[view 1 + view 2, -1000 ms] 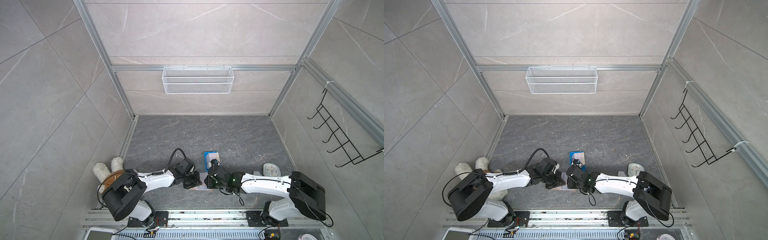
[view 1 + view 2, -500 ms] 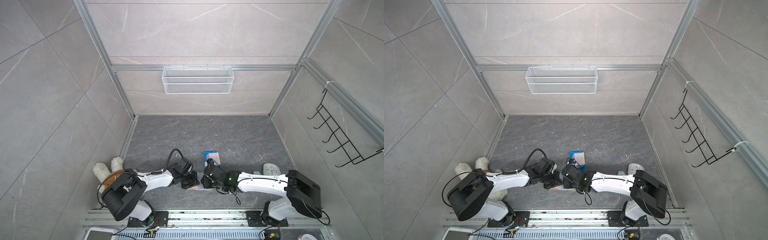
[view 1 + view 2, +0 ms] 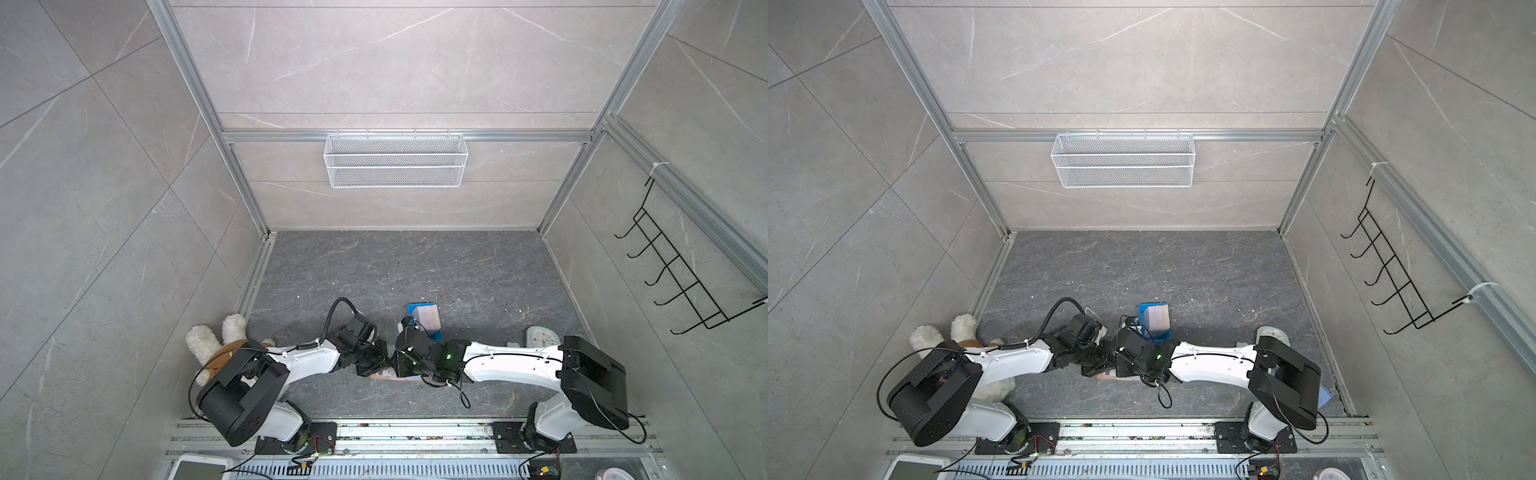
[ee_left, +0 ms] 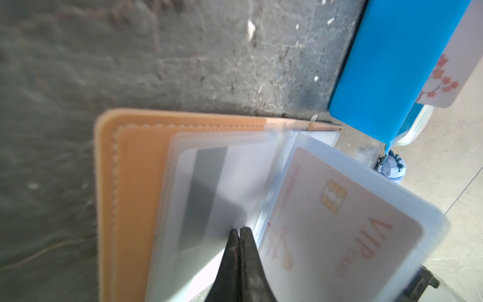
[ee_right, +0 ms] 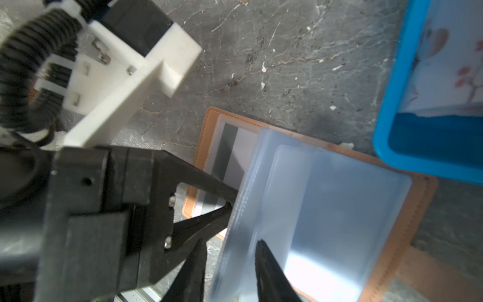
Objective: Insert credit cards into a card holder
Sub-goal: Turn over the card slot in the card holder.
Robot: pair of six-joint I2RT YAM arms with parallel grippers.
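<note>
**Right end effector lets go of the sleeve and closes in on its partner**

The left end effector (image 4: 240, 230), reaching in from 9 o'clock in both top views, is closed tip to tip. It presses on the clear sleeve (image 4: 222, 140) that holds the striped card (image 4: 206, 188). The card holder (image 4: 130, 183) lies open on the surface (image 4: 156, 52) near 6 o'clock, between the two arms. A second card (image 4: 339, 222), marked VIP, already sits in a raised sleeve (image 5: 326, 209).

Over the last second the right end effector (image 5: 230, 243) has slid from 3 o'clock toward its partner, and its jaws have parted. They now stand apart astride the raised sleeve's edge, gripping nothing. That reads as a release after a card went in, so another pick is probably due. More cards (image 5: 449, 65) wait in the blue tray (image 5: 392, 78), at 1 o'clock from the holder.
</note>
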